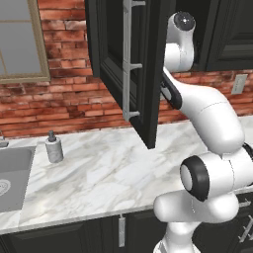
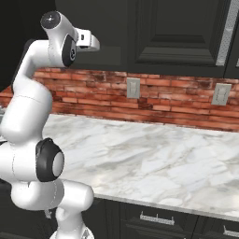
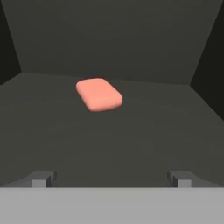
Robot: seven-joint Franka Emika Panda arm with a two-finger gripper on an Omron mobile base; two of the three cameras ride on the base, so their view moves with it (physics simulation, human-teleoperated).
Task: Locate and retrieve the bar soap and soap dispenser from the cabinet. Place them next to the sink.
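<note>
The salmon-pink bar soap [image 3: 99, 94] lies flat on the dark shelf inside the cabinet, ahead of my gripper [image 3: 112, 179] and a little to its left. My fingertips [image 3: 43, 178] stand wide apart with nothing between them, so the gripper is open and well short of the soap. The tall black cabinet door [image 1: 148, 74] hangs open with its silver bar handle [image 1: 127, 59] facing out, and my arm [image 1: 180, 39] reaches in behind it. The grey speckled soap dispenser [image 1: 54, 148] stands upright on the marble counter, just right of the sink [image 1: 15, 173].
The open door juts out over the marble counter [image 1: 113, 168] at arm height. A brick wall with a window [image 1: 20, 39] lies to the left, and two outlets [image 2: 133, 87] sit on the wall. Black base cabinets with short handles [image 2: 156, 217] run below.
</note>
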